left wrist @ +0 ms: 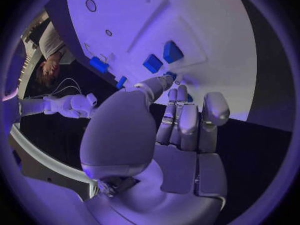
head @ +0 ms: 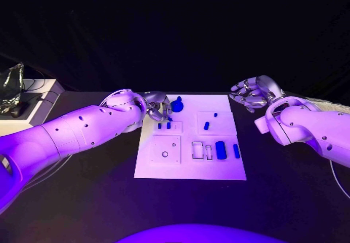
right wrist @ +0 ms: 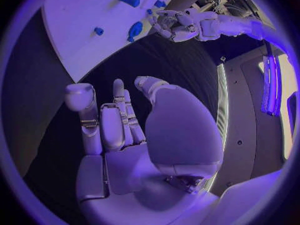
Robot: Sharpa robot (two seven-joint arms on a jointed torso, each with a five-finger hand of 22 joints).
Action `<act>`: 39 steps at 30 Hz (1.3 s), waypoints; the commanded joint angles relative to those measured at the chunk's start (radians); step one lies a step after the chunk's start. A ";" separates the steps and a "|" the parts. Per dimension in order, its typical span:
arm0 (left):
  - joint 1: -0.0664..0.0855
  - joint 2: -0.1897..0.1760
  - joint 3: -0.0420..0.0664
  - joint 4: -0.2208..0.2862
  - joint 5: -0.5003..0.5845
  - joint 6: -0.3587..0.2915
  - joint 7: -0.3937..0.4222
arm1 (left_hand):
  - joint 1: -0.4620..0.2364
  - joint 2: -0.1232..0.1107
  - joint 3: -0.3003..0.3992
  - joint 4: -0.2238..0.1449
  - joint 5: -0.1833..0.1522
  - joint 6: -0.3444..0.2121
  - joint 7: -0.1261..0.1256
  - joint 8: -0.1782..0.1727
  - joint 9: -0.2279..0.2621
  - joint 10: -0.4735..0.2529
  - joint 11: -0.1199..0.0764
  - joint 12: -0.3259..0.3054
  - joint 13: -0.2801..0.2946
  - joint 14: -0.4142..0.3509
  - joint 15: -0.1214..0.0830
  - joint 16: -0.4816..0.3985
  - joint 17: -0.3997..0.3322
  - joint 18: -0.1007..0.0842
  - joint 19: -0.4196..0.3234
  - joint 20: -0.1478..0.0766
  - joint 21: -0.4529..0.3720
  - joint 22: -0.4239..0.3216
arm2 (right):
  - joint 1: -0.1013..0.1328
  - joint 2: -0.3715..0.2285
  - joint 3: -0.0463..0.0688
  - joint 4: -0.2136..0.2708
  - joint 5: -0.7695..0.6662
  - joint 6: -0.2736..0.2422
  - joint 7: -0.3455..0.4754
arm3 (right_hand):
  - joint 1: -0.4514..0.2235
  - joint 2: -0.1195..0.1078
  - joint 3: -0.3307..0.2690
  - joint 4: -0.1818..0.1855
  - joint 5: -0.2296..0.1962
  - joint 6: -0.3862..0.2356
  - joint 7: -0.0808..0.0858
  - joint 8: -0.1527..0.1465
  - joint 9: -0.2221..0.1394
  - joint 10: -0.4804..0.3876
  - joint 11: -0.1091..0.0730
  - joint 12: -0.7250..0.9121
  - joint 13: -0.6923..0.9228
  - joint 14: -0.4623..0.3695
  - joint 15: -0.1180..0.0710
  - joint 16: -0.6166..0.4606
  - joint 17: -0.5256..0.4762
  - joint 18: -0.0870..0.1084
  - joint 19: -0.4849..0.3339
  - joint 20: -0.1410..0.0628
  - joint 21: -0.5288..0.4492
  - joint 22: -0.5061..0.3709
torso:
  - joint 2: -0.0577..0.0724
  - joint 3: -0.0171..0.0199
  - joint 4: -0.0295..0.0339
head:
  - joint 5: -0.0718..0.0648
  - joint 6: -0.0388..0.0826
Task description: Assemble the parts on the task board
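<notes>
Task board (head: 191, 167) lies mid-table, carrying blue parts (head: 220, 150) in its recesses and on its surface. Left hand (head: 155, 106) sits over the board's far-left corner, fingers apart, holding nothing. Right hand (head: 252, 94) hovers off the far-right corner, empty and spread.

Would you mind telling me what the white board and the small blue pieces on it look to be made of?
The task board looks like rigid matte plastic or painted sheet: flat, even white, with crisp recessed outlines. The blue pieces look like moulded or printed plastic: solid uniform colour, rounded edges, little gloss. Neither can be confirmed from looks alone.
</notes>
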 commanded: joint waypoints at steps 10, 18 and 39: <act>0.000 -0.003 0.001 0.003 0.004 -0.001 -0.012 | 0.002 -0.007 -0.001 0.009 -0.002 -0.003 0.003 -0.003 -0.003 -0.016 -0.001 0.032 0.013 0.005 0.004 0.009 0.007 0.001 0.006 0.004 0.005 0.002 | -0.001 0.000 0.000 0.001 -0.005 0.011 0.006 | -0.011 -0.002 0.004 0.000 0.004 -0.001 0.004 0.002 0.001 -0.006 0.004 -0.006 -0.003 -0.001 0.005 -0.005 -0.003 0.003 0.003 0.003 -0.003 -0.001 | 0.000 0.0006 -0.0007 | 0.000 0.001; 0.000 -0.004 0.001 0.006 0.005 -0.021 0.011 | 0.006 -0.007 0.001 0.009 -0.003 0.007 0.006 0.001 -0.003 -0.034 0.000 0.055 0.023 0.000 0.005 0.009 0.000 0.003 -0.002 0.004 -0.002 -0.005 | -0.001 0.000 0.000 0.001 -0.005 0.011 0.007 | -0.010 -0.001 0.004 -0.001 0.004 -0.001 0.004 0.002 0.001 -0.006 0.004 -0.007 -0.005 -0.001 0.005 -0.004 -0.002 0.003 0.003 0.003 -0.004 -0.001 | 0.000 0.0011 -0.0008 | 0.000 0.001; 0.000 0.002 -0.001 0.020 -0.184 -0.078 0.090 | 0.046 -0.044 -0.041 -0.003 0.002 0.026 0.014 0.011 -0.011 -0.236 0.014 0.115 -0.009 -0.361 0.013 -0.074 -0.446 0.077 -0.337 0.023 -0.286 -0.255 | -0.001 -0.002 0.000 0.001 -0.005 0.012 0.007 | -0.009 0.001 0.006 -0.003 0.004 0.001 0.003 0.004 0.002 -0.005 0.004 -0.010 -0.008 0.000 0.006 -0.002 0.003 0.002 0.004 0.003 0.002 0.003 | 0.000 0.0008 -0.0007 | -0.002 0.007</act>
